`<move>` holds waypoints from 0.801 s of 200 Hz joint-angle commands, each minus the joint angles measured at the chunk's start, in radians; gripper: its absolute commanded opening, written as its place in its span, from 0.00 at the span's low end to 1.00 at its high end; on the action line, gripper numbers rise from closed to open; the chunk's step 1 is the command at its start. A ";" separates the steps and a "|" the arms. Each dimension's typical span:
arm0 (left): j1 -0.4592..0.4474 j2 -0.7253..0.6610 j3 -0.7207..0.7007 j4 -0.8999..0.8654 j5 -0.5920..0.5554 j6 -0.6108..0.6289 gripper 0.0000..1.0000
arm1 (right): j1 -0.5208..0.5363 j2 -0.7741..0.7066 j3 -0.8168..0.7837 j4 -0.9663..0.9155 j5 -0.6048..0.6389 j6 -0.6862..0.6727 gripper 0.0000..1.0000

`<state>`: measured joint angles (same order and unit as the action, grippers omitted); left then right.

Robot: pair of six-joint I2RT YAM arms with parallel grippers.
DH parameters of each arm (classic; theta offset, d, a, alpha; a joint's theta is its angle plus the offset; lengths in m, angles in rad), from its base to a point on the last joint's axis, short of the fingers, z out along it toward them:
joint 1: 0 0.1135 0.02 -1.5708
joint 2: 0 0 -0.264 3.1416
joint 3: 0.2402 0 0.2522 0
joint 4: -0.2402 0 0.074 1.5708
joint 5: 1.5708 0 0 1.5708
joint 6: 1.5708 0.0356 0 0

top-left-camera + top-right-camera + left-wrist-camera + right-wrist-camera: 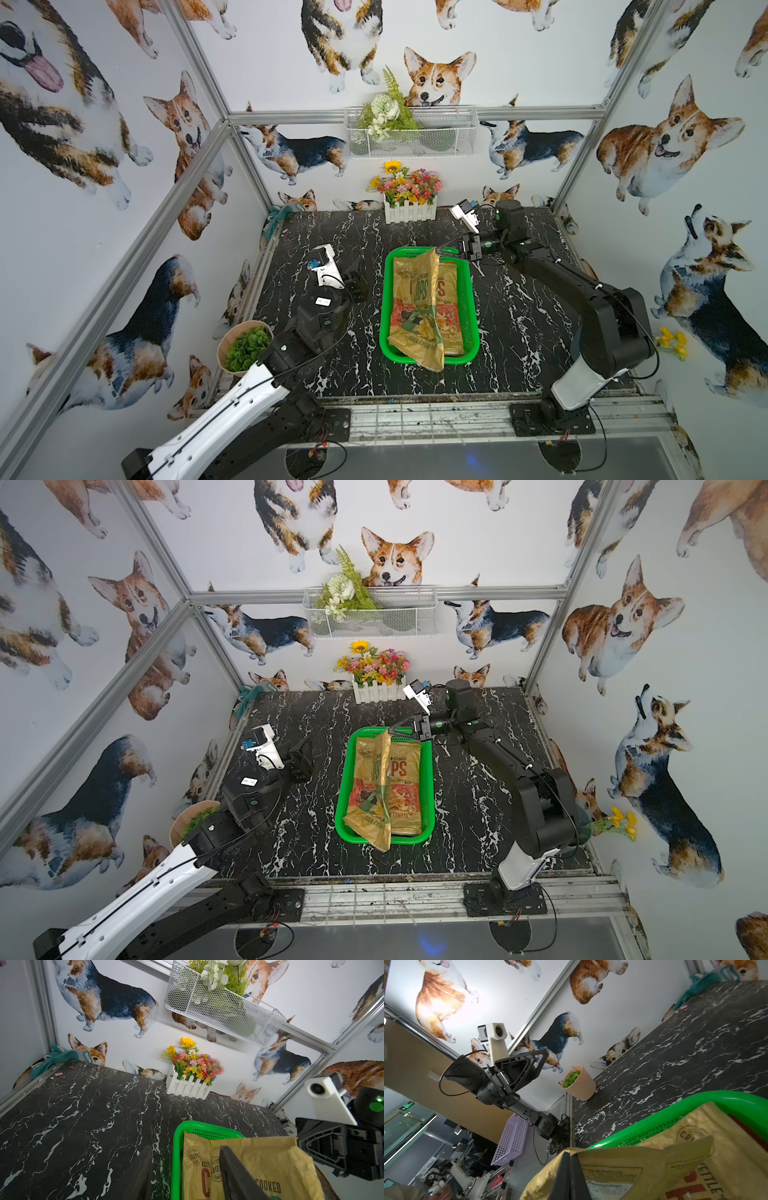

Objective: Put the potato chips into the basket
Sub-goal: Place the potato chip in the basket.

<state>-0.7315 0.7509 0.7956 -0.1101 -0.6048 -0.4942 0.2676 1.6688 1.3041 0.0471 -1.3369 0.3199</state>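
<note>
While its far corner is pinched between the closed jaws of the right gripper, the crinkled green-lettered kraft chip bag is seen raised on edge over the green plastic basket, with its lower end drooping across the near rim. A red-lettered kraft chip bag is laid flat beneath it on the perforated floor of the round-cornered tray. The left gripper is held about half open and empty, near the basket's left wall, above the black marble-patterned tabletop.
</note>
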 commanded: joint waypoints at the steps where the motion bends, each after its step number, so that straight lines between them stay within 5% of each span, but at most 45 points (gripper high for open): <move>1: 0.006 0.005 0.013 0.012 -0.003 0.020 0.56 | 0.024 0.045 0.119 -0.286 0.085 -0.289 0.00; 56: 0.014 0.014 0.025 0.024 -0.003 0.025 0.56 | 0.159 0.126 0.311 -0.359 0.072 -0.322 0.00; 96: 0.018 -0.018 -0.001 0.020 -0.025 0.013 0.56 | 0.070 0.090 0.161 -0.227 0.081 -0.279 0.00; 125: 0.024 -0.035 -0.014 0.022 -0.027 0.002 0.56 | -0.004 0.063 0.036 -0.162 0.236 -0.255 0.00; 136: 0.026 -0.038 -0.015 0.020 -0.031 0.003 0.56 | -0.004 0.056 0.040 -0.206 0.380 -0.269 0.08; 149: 0.028 -0.044 -0.016 0.020 -0.036 0.006 0.56 | 0.007 0.049 0.072 -0.279 0.546 -0.242 0.33; 160: 0.032 -0.048 -0.014 0.019 -0.039 0.007 0.56 | 0.027 0.029 0.094 -0.338 0.732 -0.197 0.44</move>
<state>-0.7059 0.7105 0.7837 -0.1047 -0.6258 -0.4843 0.2691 1.7336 1.3563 -0.2070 -0.9981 0.0635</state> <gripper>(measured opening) 0.560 0.252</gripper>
